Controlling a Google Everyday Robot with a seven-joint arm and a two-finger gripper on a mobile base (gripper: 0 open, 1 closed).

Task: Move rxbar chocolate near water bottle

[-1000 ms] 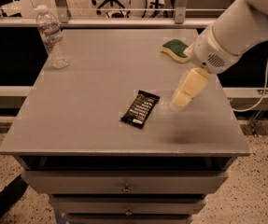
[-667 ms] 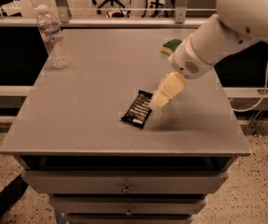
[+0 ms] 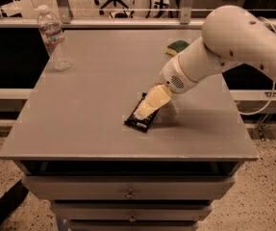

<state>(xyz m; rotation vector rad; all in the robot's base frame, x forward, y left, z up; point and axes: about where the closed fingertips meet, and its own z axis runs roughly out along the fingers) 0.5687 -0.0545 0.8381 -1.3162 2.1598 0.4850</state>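
the water bottle (image 3: 53, 37) is standing upright far to the left of the rxbar chocolate (image 3: 136, 123) and well beyond it, by the back left corner of the grey table (image 3: 80, 114), with its white cap sitting on top and its label wrapping the upper part; a wide stretch of tabletop is lying between bottle and bar, so the two are sitting well apart

the rxbar chocolate is lying flat on the table, turned at a slant so that its near end is pointing left and its far end right, and that dark near end, the side edges and a far corner are showing

the cream-coloured gripper (image 3: 144, 110) is sloping down from the upper right, covering most of the far part of the bar with its tip sitting over the bar's middle; i cannot tell whether it is open or closed, nor whether it is touching or gripping the wrapper

just right of the bar a soft shadow is falling on the table

the green-and-yellow sponge (image 3: 178, 46) is resting well beyond the bar and a little to its right, near the back edge

the white arm (image 3: 233, 42) is reaching in from the right of the bar, its thick rounded segment hanging above the table's right side

below the bar, the table's front drawers (image 3: 128, 194) are facing the camera
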